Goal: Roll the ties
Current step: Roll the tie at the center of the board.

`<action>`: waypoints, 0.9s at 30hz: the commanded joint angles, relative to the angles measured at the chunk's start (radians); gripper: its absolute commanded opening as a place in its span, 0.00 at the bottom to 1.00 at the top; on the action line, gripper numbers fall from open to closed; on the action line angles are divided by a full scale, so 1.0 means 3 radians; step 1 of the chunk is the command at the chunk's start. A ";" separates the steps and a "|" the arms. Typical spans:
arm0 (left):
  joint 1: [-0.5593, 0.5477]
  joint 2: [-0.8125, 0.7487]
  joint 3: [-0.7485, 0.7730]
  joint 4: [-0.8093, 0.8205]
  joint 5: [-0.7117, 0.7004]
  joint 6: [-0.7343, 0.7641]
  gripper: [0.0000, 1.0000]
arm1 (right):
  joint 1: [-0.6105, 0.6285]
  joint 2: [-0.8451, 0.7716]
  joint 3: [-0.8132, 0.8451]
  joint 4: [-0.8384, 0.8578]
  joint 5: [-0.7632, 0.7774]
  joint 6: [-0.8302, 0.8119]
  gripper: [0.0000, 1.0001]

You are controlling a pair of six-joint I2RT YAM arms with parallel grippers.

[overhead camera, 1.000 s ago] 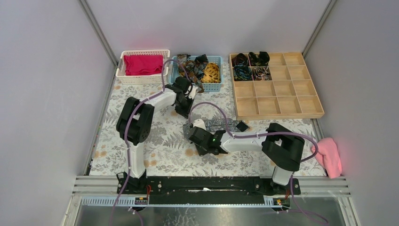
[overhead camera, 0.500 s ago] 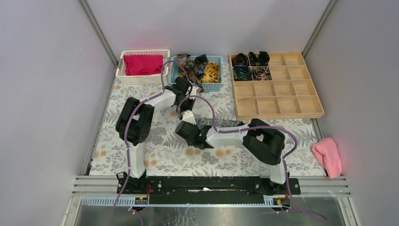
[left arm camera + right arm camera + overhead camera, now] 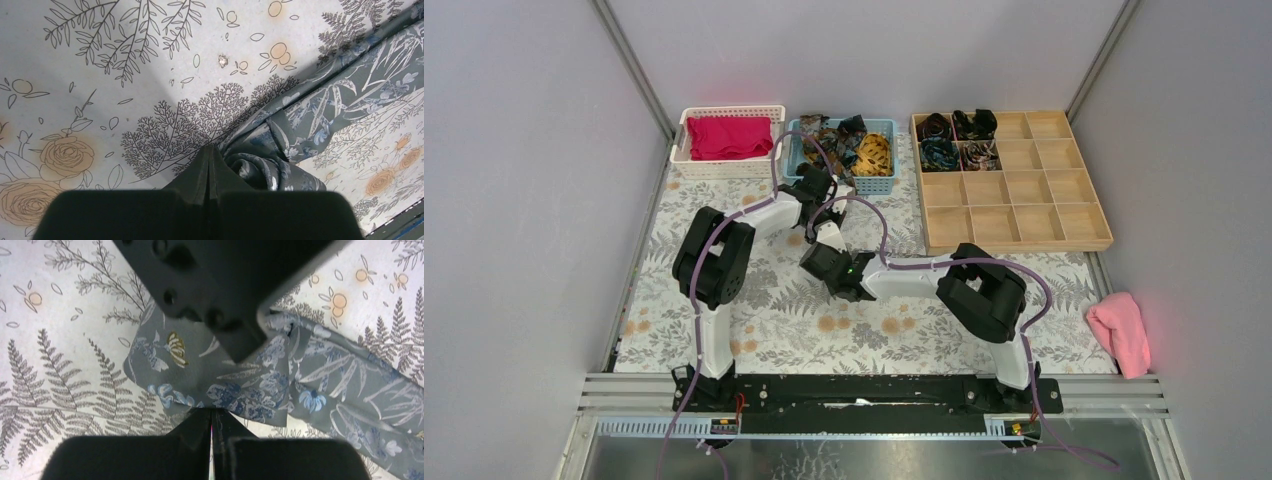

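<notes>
1. The step in hand is the start of a roll on one grey tie [image 3: 320, 110] with blue flowers. It lies on the desk [image 3: 754, 320] near the middle, in front of the blue basket [image 3: 874, 186], and from above the two arms mostly hide it.
2. My left fingers [image 3: 200, 172] are closed, just beside a bunched fold at one end of the tie.
3. My right fingers [image 3: 200, 425] are pressed together at the tie's near edge, just beside the left wrist. I cannot tell whether they have caught any cloth.
4. Four rolled ties [image 3: 939, 153] sit in the far-left compartments of the wooden tray [image 3: 1024, 190]. Loose ties [image 3: 844, 140] are heaped in the blue basket, so I judge the task is far from done.
5. The next move, I think, calls for turning the bunched end over on itself while the other hand keeps the strip flat and taut. A loose first turn would probably let the coil spring open.
6. Against a second ago, the right arm has swung up and to the left to meet the left one. The strip that showed beside it is now covered.
</notes>
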 commanded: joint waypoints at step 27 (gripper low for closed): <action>0.0549 0.0454 -0.0075 0.0204 -0.0210 -0.0444 0.00 | 0.0204 -0.0223 -0.0500 0.0555 -0.0812 0.0174 0.00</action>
